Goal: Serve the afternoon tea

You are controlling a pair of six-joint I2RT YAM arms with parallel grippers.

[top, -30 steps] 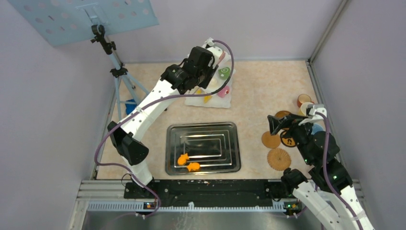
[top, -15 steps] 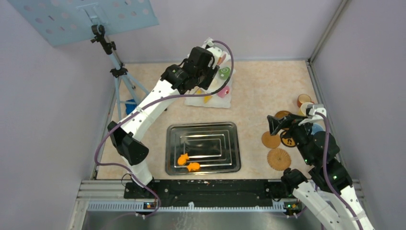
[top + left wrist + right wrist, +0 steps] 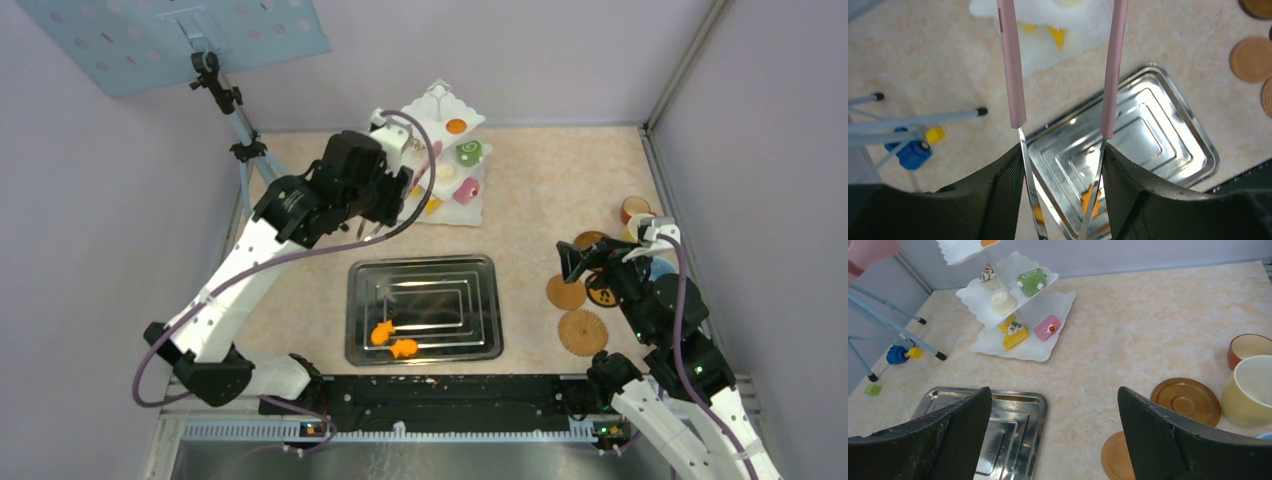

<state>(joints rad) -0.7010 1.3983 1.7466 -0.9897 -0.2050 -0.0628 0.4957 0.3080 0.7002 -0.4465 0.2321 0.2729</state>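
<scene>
The white three-tier stand (image 3: 432,100) stands at the back with an orange pastry (image 3: 456,126) on top, a green swirl (image 3: 468,153) and a cream one (image 3: 445,171) on the middle tier, and pink (image 3: 466,190) and yellow (image 3: 432,206) ones at the bottom. Two orange pastries (image 3: 381,331) lie in the steel tray (image 3: 425,270). My left gripper (image 3: 1063,150) is part open, holding the pink tongs (image 3: 1012,75), whose empty arms are spread above the tray's far left corner. My right gripper (image 3: 1053,390) is open and empty beside the coasters (image 3: 566,292), brown mug (image 3: 634,209) and yellow mug (image 3: 1250,390).
A tripod (image 3: 240,150) carrying a blue perforated board stands at the back left, with a small blue object (image 3: 912,154) and a yellow block at its feet. Enclosure walls close in the table on the left, back and right.
My left arm has drawn back from the stand toward the tray. The tongs' arms have spread apart. The orange pastry now shows on the top tier. The right arm has not moved.
</scene>
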